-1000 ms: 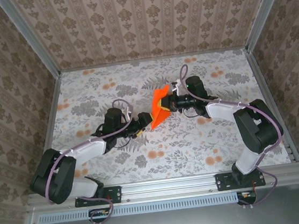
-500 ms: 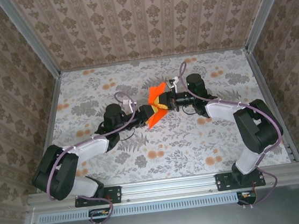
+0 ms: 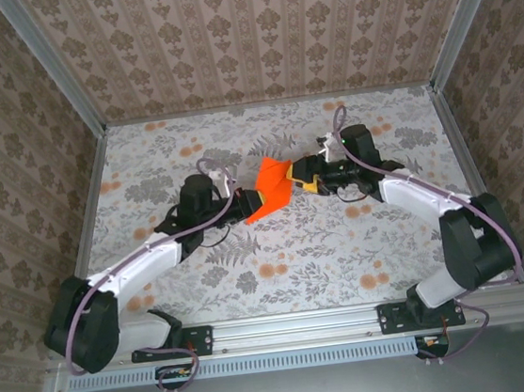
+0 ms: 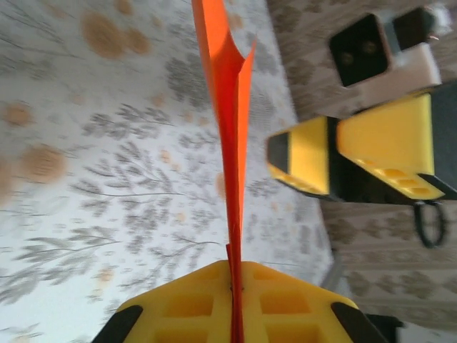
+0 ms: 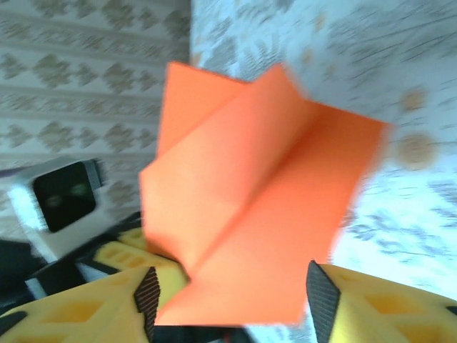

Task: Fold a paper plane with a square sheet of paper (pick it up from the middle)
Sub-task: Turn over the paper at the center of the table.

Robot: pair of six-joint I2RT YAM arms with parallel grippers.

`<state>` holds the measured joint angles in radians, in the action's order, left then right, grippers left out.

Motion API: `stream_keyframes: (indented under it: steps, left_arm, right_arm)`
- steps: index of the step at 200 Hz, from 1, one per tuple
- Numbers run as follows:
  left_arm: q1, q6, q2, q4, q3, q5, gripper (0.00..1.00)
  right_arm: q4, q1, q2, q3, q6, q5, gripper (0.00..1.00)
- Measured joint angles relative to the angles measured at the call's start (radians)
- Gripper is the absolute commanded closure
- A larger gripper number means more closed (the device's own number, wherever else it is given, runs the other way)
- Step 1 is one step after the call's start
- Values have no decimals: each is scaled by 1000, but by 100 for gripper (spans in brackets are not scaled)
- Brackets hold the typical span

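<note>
Folded paper sheet [image 4: 230,143] inside left pincer [image 4: 235,304]

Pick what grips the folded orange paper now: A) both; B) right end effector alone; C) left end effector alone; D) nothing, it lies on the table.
C: the left end effector is pinched shut on the orange paper, while the right end effector stands open, apart from it.

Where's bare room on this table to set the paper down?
Free: on the table, the near middle by the front rail and the far strip by the back wall. Crowded: mid-table, where left gripper and right gripper flank the orange paper.
</note>
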<state>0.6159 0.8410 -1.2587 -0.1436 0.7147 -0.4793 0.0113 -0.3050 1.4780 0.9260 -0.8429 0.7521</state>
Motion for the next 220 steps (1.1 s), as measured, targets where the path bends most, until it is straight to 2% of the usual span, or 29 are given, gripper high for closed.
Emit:
stream_keyframes:
  steps: [30, 53, 93, 124, 142, 152, 168, 178, 187, 203, 220]
  left_arm:
    - [42, -196, 3, 362, 186, 229, 92]
    - [92, -290, -69, 613, 332, 470, 92]
    - [175, -317, -322, 964, 559, 879, 93]
    - [228, -307, -523, 1138, 702, 1065, 91]
    - [259, -301, -630, 1185, 768, 1104, 85]
    - [278, -305, -686, 1192, 797, 1103, 74]
    - [301, -310, -749, 1180, 822, 1072, 50]
    - [309, -311, -767, 1159, 823, 1028, 38]
    - [312, -320, -767, 1137, 821, 975, 32]
    - [303, -318, -732, 1068, 797, 879, 23]
    - [265, -320, -636, 970, 717, 753, 18]
  right_arm:
    - [-182, 4, -84, 4, 113, -192, 33]
    - [-265, 4, -140, 2, 159, -320, 32]
    - [-346, 4, -188, -24, 194, -483, 32]
    - [-402, 18, -211, -53, 192, -583, 31]
    - [-417, 58, -255, -85, 184, -627, 31]
    - [-425, 80, -283, -101, 177, -647, 31]
    - [-435, 108, -317, -119, 166, -671, 31]
    - [-439, 115, -328, -124, 162, -679, 31]
    - [-441, 116, -332, -126, 160, -679, 31]
    - [-441, 116, -332, -130, 163, -676, 32]
    - [-435, 113, -328, -133, 172, -653, 34]
